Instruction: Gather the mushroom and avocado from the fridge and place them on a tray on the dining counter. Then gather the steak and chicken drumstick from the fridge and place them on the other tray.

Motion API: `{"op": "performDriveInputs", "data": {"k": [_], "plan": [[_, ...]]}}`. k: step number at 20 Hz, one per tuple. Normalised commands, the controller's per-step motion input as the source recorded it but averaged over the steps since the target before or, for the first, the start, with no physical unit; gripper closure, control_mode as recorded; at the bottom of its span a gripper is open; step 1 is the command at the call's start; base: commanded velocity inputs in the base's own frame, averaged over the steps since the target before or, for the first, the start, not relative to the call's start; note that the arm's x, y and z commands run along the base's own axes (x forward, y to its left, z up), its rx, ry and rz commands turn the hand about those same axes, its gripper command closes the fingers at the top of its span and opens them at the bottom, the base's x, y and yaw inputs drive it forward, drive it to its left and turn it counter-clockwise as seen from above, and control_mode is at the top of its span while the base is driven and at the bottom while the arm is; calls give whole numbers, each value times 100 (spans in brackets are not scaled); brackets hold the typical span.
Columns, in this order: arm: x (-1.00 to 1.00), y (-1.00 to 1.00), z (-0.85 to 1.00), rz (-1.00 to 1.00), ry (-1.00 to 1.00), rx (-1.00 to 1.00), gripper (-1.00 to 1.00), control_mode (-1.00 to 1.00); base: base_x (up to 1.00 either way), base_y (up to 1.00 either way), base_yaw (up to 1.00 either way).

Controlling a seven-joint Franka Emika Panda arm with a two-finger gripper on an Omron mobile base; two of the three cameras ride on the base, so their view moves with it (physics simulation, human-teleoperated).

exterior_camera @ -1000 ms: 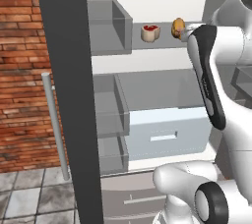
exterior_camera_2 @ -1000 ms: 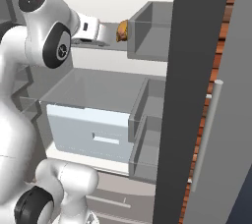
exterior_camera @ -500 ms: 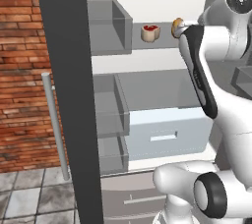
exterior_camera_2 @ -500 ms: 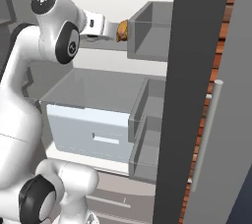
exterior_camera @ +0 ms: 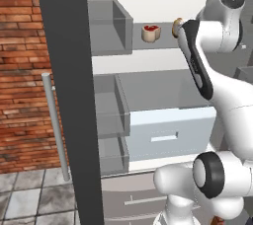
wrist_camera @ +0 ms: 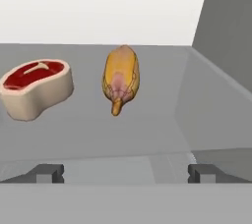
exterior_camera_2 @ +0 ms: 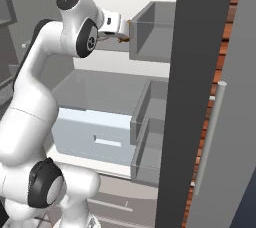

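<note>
Hand view: gripper (wrist_camera: 125, 173) wide open, empty, facing fridge shelf (wrist_camera: 147, 134). Drumstick (wrist_camera: 121, 78) dead ahead, steak (wrist_camera: 35, 87) beside it, apart. Drumstick likely light, firm, rounded, may roll; pinch across thick middle, not thin bone end.

arm: swung further in toward fridge (exterior_camera: 148, 95) shelf | chicken drumstick (wrist_camera: 121, 77): now mostly hidden behind it
</note>
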Motion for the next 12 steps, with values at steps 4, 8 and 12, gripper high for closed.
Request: {"op": "performDriveInputs", "data": {"k": [4, 8, 12], "plan": [[49, 0, -2, 0, 5, 0, -100, -100, 0, 0, 0], [48, 0, -10, 0, 5, 0, -100, -100, 0, 0, 0], [46, -1, -15, 0, 3, 0, -100, -100, 0, 0, 0]]}}
